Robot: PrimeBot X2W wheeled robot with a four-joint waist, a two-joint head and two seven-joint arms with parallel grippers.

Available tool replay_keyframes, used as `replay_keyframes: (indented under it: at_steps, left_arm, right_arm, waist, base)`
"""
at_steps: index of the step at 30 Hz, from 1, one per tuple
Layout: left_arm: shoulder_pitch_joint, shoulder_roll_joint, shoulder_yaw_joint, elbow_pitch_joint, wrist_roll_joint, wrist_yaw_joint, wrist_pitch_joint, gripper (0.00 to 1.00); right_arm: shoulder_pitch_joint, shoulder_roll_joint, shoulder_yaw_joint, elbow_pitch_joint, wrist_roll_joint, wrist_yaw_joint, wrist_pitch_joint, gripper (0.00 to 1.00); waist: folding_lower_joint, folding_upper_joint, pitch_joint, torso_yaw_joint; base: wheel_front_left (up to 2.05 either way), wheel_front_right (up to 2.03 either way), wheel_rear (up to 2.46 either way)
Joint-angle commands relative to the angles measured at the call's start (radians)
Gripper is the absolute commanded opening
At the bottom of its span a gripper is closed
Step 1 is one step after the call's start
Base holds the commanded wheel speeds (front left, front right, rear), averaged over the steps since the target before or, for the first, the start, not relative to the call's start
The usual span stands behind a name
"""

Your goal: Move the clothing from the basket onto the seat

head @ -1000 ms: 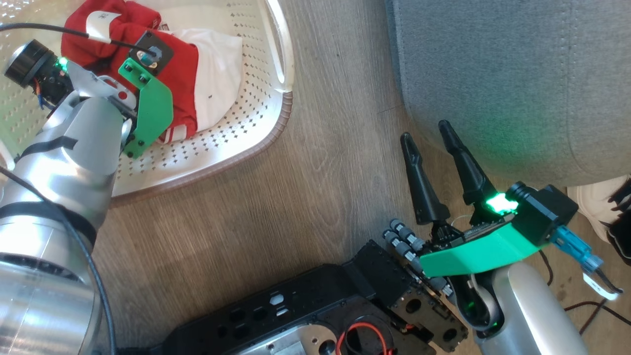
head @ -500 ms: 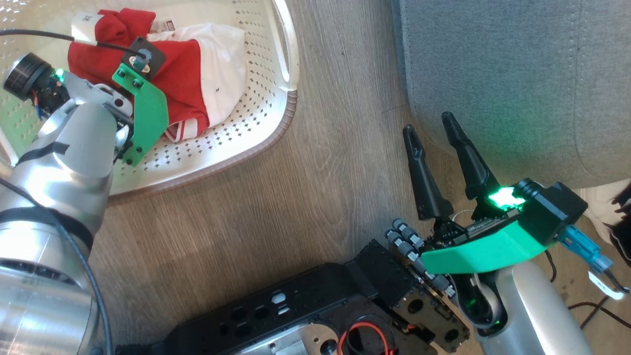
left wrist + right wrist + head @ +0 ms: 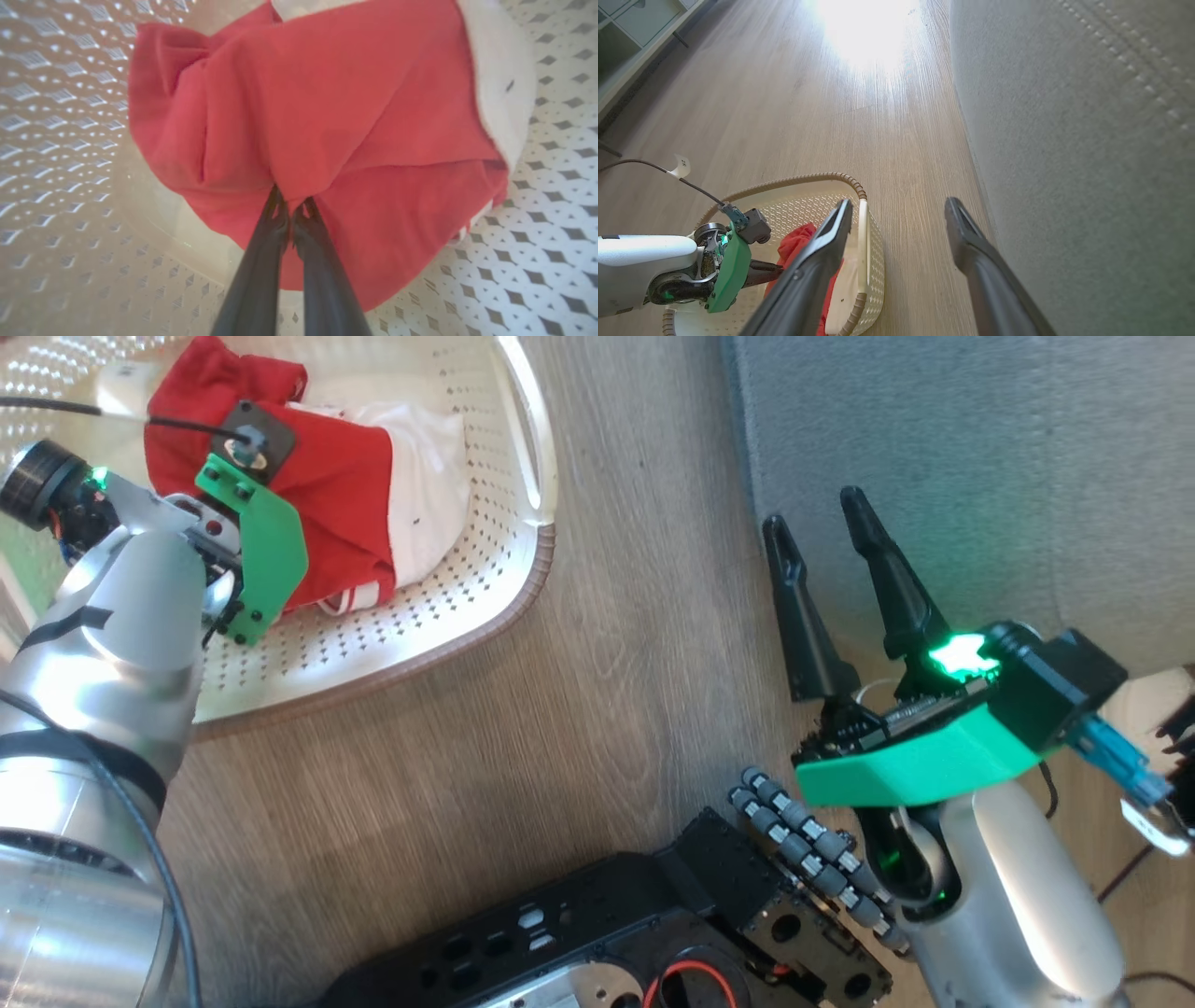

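Jaws of left gripper (image 3: 292, 199): together, clamped on a red fold of the clothing (image 3: 336, 102), bunched inside the basket (image 3: 553, 210). Destination, seat (image 3: 980, 439): three o'clock from that grip in the head view, across wooden floor (image 3: 607, 663). Jaws of right gripper (image 3: 826, 537): apart, empty, just beside the seat, the nearer arm.

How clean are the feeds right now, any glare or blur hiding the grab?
Left wrist view: soft and blurred, basket wall smeared, yet the left gripper reads as pinched on the red clothing. Right wrist view: glare whites out the floor at the top. Head view: mostly sharp, a green lamp tints the seat beside the open right gripper.
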Motion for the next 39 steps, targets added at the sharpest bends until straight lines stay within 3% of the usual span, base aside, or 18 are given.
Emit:
replay_keyframes:
  at_steps: [1, 12, 20, 24, 29, 39]
  left_arm:
    - [0.026, 0.027, 0.019, -0.012, -0.012, 0.007, -0.025, 0.0]
    - [0.147, -0.069, 0.052, -0.012, -0.098, 0.006, -0.149, 0.0]
    - [0.237, -0.105, 0.08, -0.017, -0.16, 0.002, -0.288, 0.0]
    - [0.262, -0.118, 0.098, -0.057, -0.186, 0.023, -0.32, 0.0]
    - [0.289, -0.118, 0.133, -0.165, -0.216, 0.05, -0.325, 0.0]
    - [0.401, -0.079, 0.24, -0.535, -0.239, 0.074, -0.326, 0.0]
  right_arm:
    - [0.02, 0.002, 0.019, -0.015, 0.001, 0.0, -0.009, 1.0]
    - [0.002, 0.002, -0.026, 0.06, -0.006, 0.0, -0.009, 1.0]
    - [0.039, 0.002, -0.05, 0.112, -0.006, 0.0, -0.009, 1.0]
    - [0.061, 0.002, -0.061, 0.134, -0.021, 0.0, -0.009, 1.0]
    - [0.079, 0.002, -0.062, 0.154, -0.03, 0.0, -0.009, 1.0]
    - [0.116, 0.002, -0.075, 0.18, -0.043, 0.0, -0.009, 1.0]
  waist:
    - [0.0, 0.0, -0.024, -0.006]
    - [0.0, 0.0, -0.279, 0.092]
    - [0.0, 0.0, -0.48, 0.158]
    - [0.0, 0.0, -0.56, 0.193]
    - [0.0, 0.0, -0.628, 0.221]
    - [0.0, 0.0, -0.76, 0.273]
  base:
    - [0.0, 0.0, 0.0]
    - [0.0, 0.0, 0.0]
    - [0.0, 0.0, 0.0]
    - [0.0, 0.0, 0.0]
    - [0.0, 0.0, 0.0]
    - [0.0, 0.0, 0.0]
